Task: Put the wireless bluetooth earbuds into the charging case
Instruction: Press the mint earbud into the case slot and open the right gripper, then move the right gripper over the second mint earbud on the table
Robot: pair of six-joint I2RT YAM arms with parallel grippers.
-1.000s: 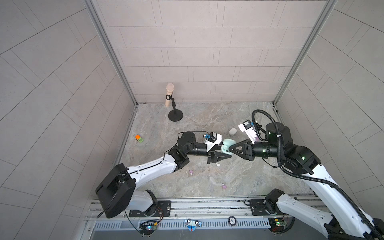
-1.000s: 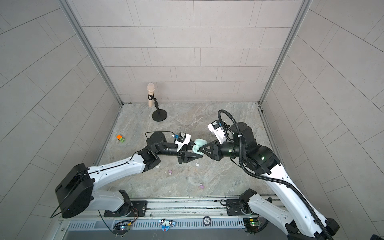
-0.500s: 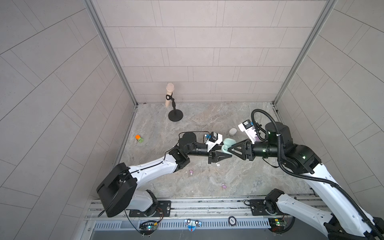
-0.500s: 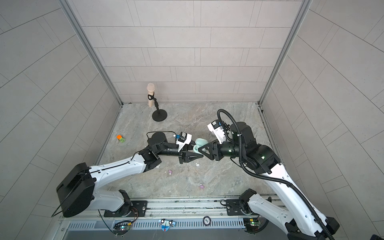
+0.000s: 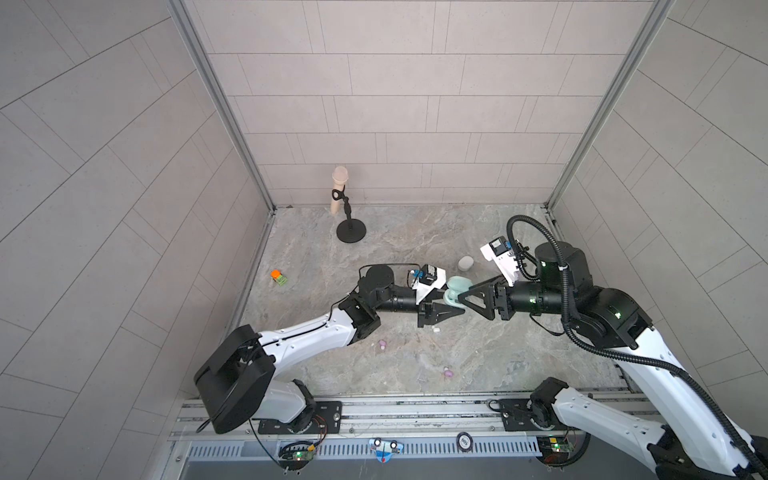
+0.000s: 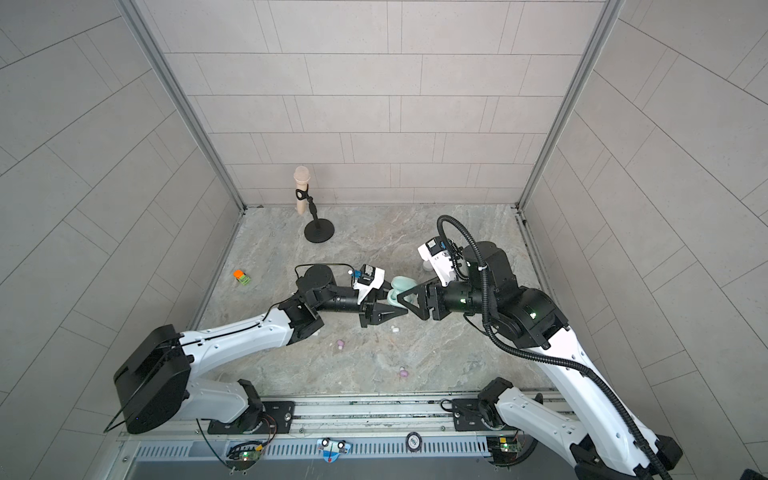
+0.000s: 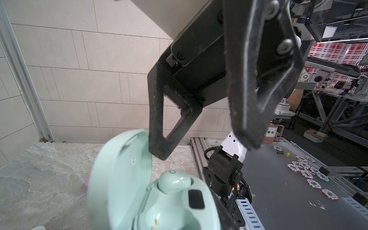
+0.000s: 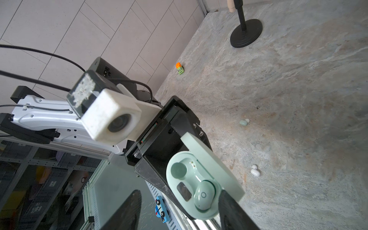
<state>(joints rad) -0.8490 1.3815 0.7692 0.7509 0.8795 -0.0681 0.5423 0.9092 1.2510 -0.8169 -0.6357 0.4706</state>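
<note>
- Three pale tiled walls [image 5: 415,104] with metal corner posts closed in a grey marbled table [image 5: 519,353]. A rail [image 5: 415,409] ran along its near edge.
- Over the middle of the table, the left tool [image 5: 451,302] was clenched on the open mint charging case [image 8: 191,173], its lid raised.
- One mint earbud [image 8: 204,196] sat in a well of the case.
- The right tool [image 7: 205,152] was released. Its fingers [image 7: 157,127] were spread wide either side of the seated bud, with one fingertip at the lid's rim.
- A second mint earbud [image 8: 243,122] and a white earbud [image 5: 435,329] lay loose on the table near the tools.
- Two lilac earbuds [image 5: 381,343] lay well apart from each other, the right-hand one closer to the near edge.
- A microphone on a round black stand [image 5: 351,230] stood far left, close to the back wall.
- An orange-and-green toy car [image 5: 277,277] sat near the left wall, and a grey pill-shaped case [image 5: 465,263] lay just beyond the tools.
- Bare stone lay open at far centre and at near right, beside the right arm.
</note>
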